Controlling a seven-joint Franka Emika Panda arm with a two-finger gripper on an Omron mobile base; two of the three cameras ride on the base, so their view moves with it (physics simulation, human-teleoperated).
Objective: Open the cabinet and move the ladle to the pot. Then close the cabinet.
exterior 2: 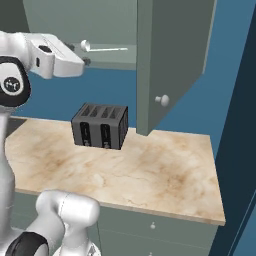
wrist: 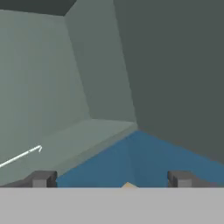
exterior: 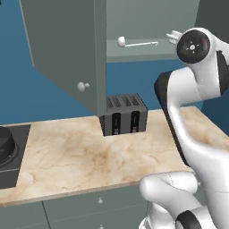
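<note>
The cabinet (exterior: 67, 44) hangs with both doors swung open, and its right door (exterior 2: 170, 50) shows in the right base view. On the cabinet's shelf (wrist: 87, 140) lies the ladle (exterior: 121, 42), ball end to the left and thin handle (wrist: 19, 157) running right. My gripper (exterior 2: 79, 54) is open at the shelf's front edge with nothing between its fingers. In the left base view my gripper (exterior: 172, 36) is just right of the handle's end, apart from it. The pot (exterior: 4, 143) sits at the far left edge, seen in part.
A dark slotted toaster (exterior: 125, 114) stands on the marble counter (exterior: 80, 156) below the cabinet, against the blue wall. The open left door's knob (exterior: 82, 86) juts over the counter. Drawer fronts (exterior 2: 150, 230) run under the counter edge.
</note>
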